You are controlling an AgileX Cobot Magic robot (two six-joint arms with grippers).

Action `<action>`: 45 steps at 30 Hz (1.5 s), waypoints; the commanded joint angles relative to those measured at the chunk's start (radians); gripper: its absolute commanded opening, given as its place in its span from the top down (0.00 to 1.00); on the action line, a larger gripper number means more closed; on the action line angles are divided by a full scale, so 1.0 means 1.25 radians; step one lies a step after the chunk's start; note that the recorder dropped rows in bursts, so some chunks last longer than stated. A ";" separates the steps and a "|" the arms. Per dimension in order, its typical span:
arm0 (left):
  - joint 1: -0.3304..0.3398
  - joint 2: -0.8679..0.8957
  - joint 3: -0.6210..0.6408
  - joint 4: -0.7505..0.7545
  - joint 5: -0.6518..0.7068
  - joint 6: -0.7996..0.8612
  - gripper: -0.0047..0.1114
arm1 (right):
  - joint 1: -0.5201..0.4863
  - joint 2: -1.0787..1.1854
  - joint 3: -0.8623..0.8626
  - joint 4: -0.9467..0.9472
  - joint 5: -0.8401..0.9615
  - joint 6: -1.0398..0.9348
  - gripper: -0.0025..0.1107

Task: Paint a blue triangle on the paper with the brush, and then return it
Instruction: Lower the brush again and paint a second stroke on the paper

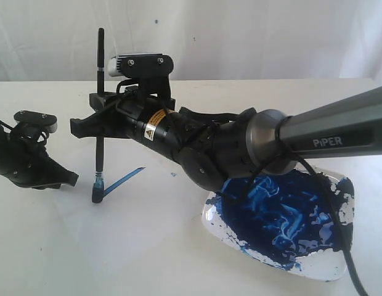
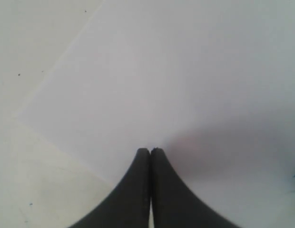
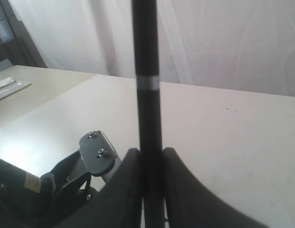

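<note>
The brush (image 1: pixel 100 92) stands upright, and my right gripper (image 1: pixel 86 125) is shut on its black handle. Its blue-stained tip (image 1: pixel 97 195) touches the paper (image 1: pixel 135 213). A single slanted blue stroke (image 1: pixel 126 179) runs from the tip; no triangle outline shows. The right wrist view has the handle (image 3: pixel 146 71) clamped between the jaws of the right gripper (image 3: pixel 151 152). My left gripper (image 1: pixel 68 179) is shut and low at the left of the brush. In the left wrist view its tips (image 2: pixel 150 151) sit over the white paper (image 2: pixel 176 71), with nothing seen between them.
A clear paint dish (image 1: pixel 339 262) smeared with blue paint lies at the front right, under the right arm (image 1: pixel 339 132). The left arm's wrist (image 3: pixel 97 156) shows close beside the right gripper. A white curtain backs the table.
</note>
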 commanded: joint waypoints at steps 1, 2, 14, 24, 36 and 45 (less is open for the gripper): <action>-0.004 -0.003 -0.002 -0.005 0.010 -0.002 0.96 | 0.003 -0.002 -0.001 -0.002 -0.002 -0.005 0.98; -0.004 -0.003 -0.002 -0.005 0.010 -0.002 0.96 | 0.003 -0.002 -0.001 0.002 -0.004 -0.005 0.98; -0.004 -0.003 -0.002 -0.005 0.010 -0.002 0.96 | 0.003 0.005 -0.001 0.002 -0.054 -0.005 0.98; -0.004 -0.003 -0.002 -0.005 0.010 -0.002 0.96 | 0.003 0.029 -0.001 0.002 -0.043 -0.005 0.98; -0.004 -0.003 -0.002 -0.005 0.010 -0.002 0.96 | 0.003 0.012 -0.001 0.005 0.022 -0.043 0.98; -0.004 -0.003 -0.002 -0.005 0.010 -0.002 0.96 | 0.003 -0.011 -0.001 0.087 0.059 -0.138 0.98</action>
